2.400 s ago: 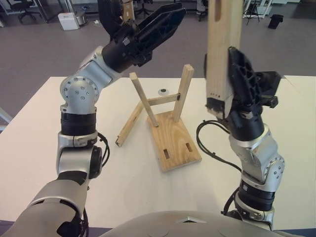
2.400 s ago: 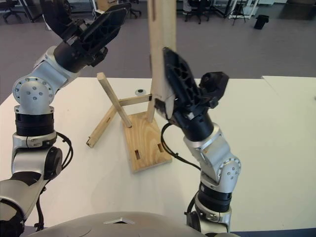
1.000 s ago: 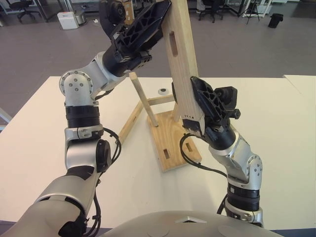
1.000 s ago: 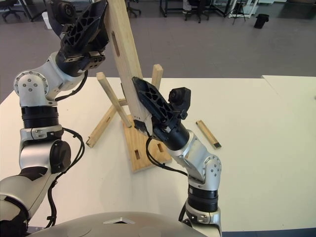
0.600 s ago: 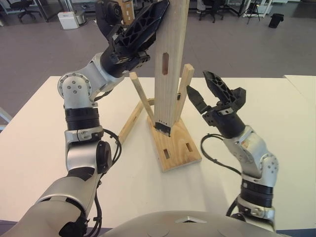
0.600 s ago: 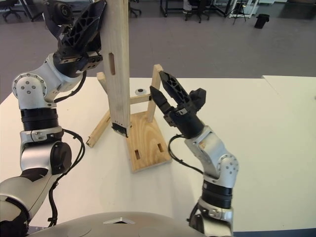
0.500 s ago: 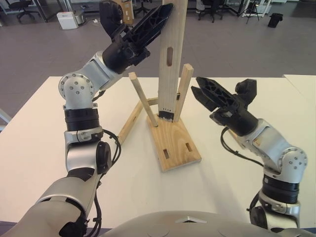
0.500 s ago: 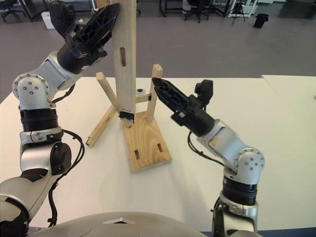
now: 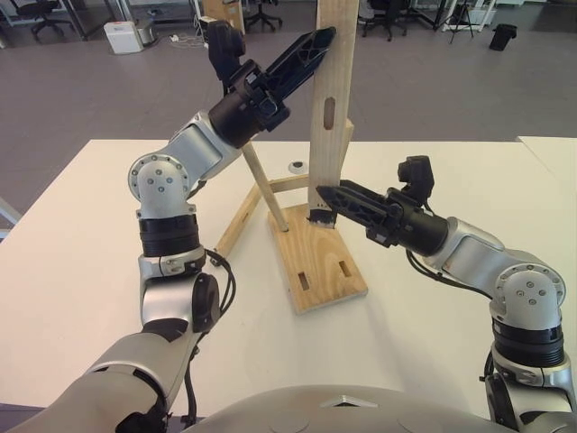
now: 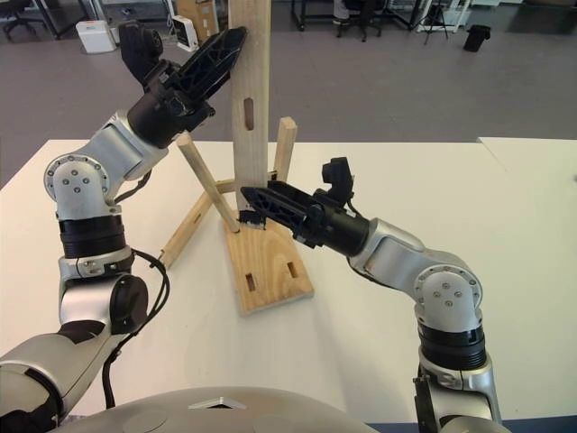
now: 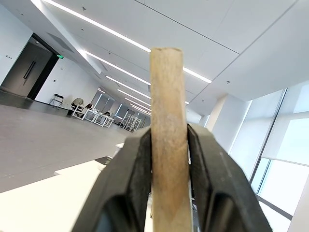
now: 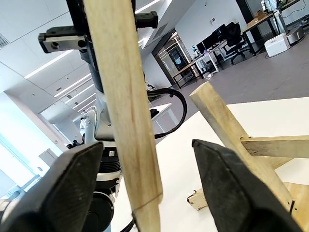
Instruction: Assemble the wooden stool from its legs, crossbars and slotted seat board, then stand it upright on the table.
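Note:
A tall wooden leg [image 9: 328, 108] stands nearly upright, its lower end in the air above the far part of the slotted seat board [image 9: 323, 262], which lies flat on the white table [image 9: 81, 244]. High up, my left gripper [image 9: 317, 41] is shut on this leg, the fingers [image 11: 133, 169] pressed to both its faces. My right gripper [image 9: 325, 195] is open at the leg's lower end, one finger [image 12: 82, 188] on each side, apart from the wood. Two thinner legs [image 9: 263, 185] joined by a crossbar [image 9: 297, 183] stand tilted at the board's far end.
Another wooden stick [image 9: 236, 221] leans from the table toward the tilted legs on the left. A small round object [image 9: 296, 167] lies on the table behind the board. Bare table stretches left and right of the seat board.
The right gripper let go of the tall leg, swung out, then came back low with open fingers around its lower end. The left gripper took the leg.

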You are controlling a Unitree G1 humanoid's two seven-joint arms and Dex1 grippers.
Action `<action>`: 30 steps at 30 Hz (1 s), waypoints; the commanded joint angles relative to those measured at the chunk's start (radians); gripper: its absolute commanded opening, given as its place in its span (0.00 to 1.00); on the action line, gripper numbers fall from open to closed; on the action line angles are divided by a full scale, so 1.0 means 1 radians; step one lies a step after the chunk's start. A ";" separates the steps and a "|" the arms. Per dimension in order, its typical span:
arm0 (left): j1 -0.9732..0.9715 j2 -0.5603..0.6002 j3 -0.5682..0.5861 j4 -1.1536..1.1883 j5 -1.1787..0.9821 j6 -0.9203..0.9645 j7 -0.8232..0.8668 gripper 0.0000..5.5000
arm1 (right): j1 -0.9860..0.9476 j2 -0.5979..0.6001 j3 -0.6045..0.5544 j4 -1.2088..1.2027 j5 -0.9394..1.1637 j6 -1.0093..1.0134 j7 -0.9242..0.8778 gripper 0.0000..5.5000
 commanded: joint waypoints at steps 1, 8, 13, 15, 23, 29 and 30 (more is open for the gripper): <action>0.011 -0.002 -0.006 -0.010 -0.021 0.017 0.008 0.19 | -0.037 -0.006 0.021 -0.012 0.010 0.008 0.032 0.50; 0.017 -0.002 -0.005 -0.003 -0.030 0.021 0.017 0.19 | -0.046 0.000 0.013 -0.001 0.040 -0.011 0.037 0.28; 0.024 -0.004 0.001 0.018 -0.021 0.012 0.035 0.19 | -0.064 0.005 0.003 0.007 0.078 -0.022 0.029 0.19; 0.025 -0.004 0.006 0.031 -0.016 0.005 0.042 0.19 | -0.069 0.005 0.003 0.011 0.082 -0.023 0.028 0.19; 0.060 -0.005 0.014 0.054 0.009 0.005 0.139 0.32 | -0.160 -0.076 -0.166 0.172 0.151 -0.059 0.036 0.19; 0.118 0.031 0.065 -0.050 0.024 -0.061 0.147 0.36 | -0.172 -0.282 -0.256 0.379 0.041 0.030 0.186 0.19; 0.127 0.034 0.079 -0.074 0.020 -0.076 0.155 0.36 | -0.147 -0.314 -0.248 0.421 -0.009 0.048 0.232 0.19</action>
